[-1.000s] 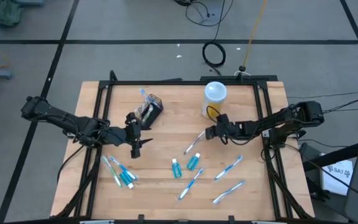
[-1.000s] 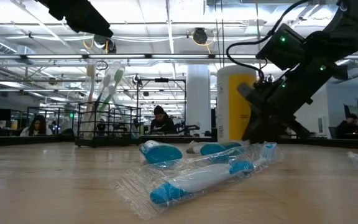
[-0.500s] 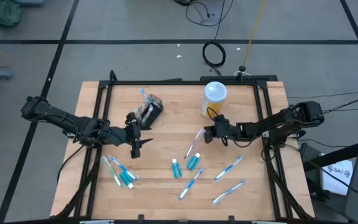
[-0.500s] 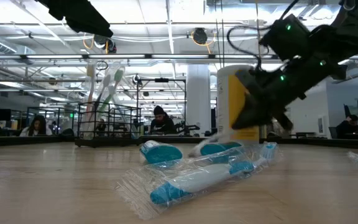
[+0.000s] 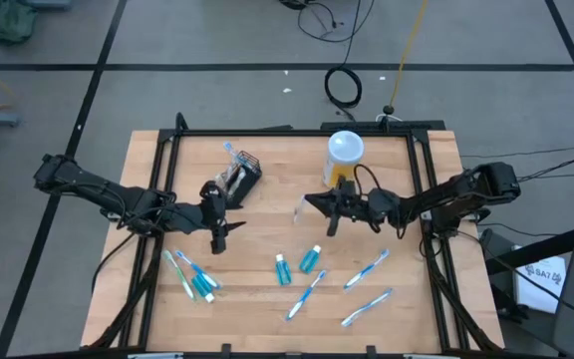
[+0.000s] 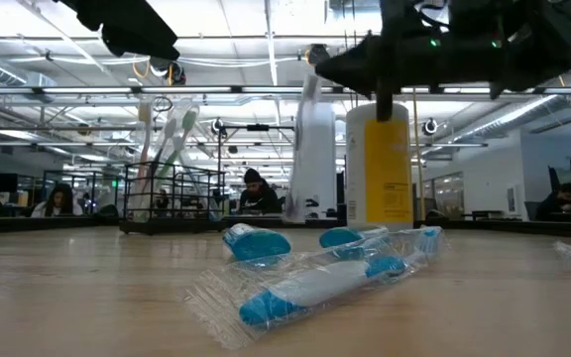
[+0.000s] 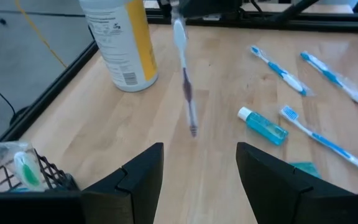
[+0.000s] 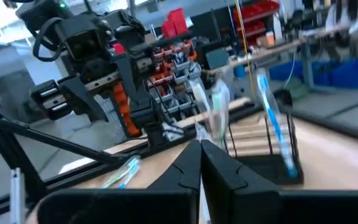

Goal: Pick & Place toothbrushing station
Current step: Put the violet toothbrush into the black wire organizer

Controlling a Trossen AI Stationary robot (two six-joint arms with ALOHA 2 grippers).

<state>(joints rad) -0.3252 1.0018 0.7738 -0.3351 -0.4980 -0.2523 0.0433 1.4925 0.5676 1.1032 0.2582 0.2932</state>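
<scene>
The black wire-mesh basket [image 5: 244, 172] stands at the far left of the table, with wrapped toothbrushes upright in it [image 8: 272, 124]. My right gripper [image 5: 314, 205] is raised over the table's middle, shut on a wrapped toothbrush [image 6: 310, 149] that hangs below it. The same toothbrush [image 7: 185, 81] shows in front of my left gripper [image 5: 217, 227], which hovers open near the basket, its fingers [image 7: 142, 177] apart on nothing. Several toothbrushes [image 5: 365, 267] and three teal tubes [image 5: 310, 258] lie flat on the table. My right gripper pinches the wrapped toothbrush by its upper end [image 6: 311, 81] between its two shut fingers [image 8: 191, 163]. The fingers reach in about level from the table's right side. The toothbrush hangs nearly upright below them, clear of the table.
A white bottle with a yellow label [image 5: 344, 155] stands just behind the right gripper. More toothbrushes [image 5: 189, 274] lie at the near left. Black rails [image 5: 287, 131] run along the table's edges. Bare wood [image 5: 267, 214] lies between the two grippers.
My right gripper has risen and gone toward the table's left, tipping from pointing down to about level. The wrapped toothbrush, which lay flat on the table, has been lifted clear and now hangs upright from the gripper.
</scene>
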